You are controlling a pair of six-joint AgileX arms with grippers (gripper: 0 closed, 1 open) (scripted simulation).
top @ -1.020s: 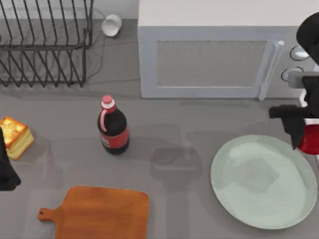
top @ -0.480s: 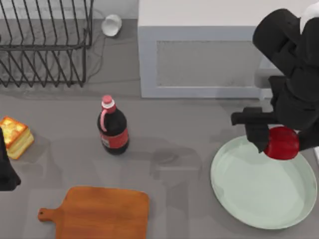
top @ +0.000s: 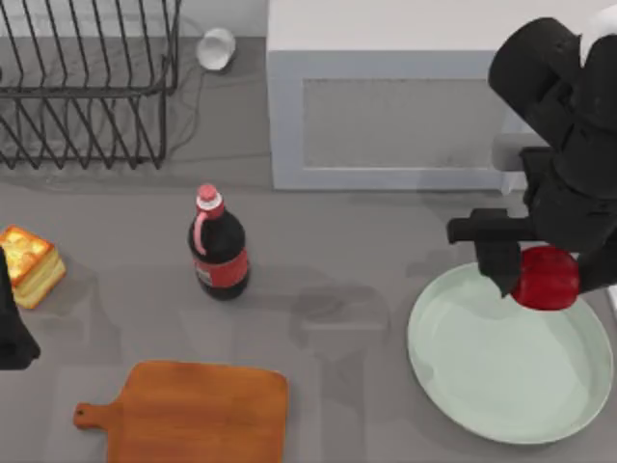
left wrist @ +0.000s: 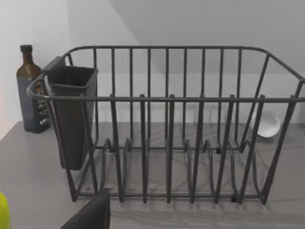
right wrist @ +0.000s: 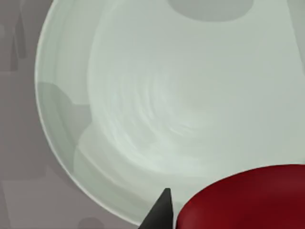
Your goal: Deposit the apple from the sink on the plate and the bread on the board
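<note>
apple (top: pixel 546 277) sits pinched in the right jaws (top: pixel 536 278) over the plate (top: pixel 482 386) at its one o'clock rim, not yet released. bread (top: pixel 29 262) waits at nine o'clock by the left gripper (top: pixel 12 328), whose jaws i cannot tell; board (top: pixel 193 410) bare.

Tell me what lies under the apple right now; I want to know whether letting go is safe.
Under the apple, held by the right claw, lies the plate, its upper part; the wrist view shows bare plate below. The spot straight beneath the apple is covered.
</note>
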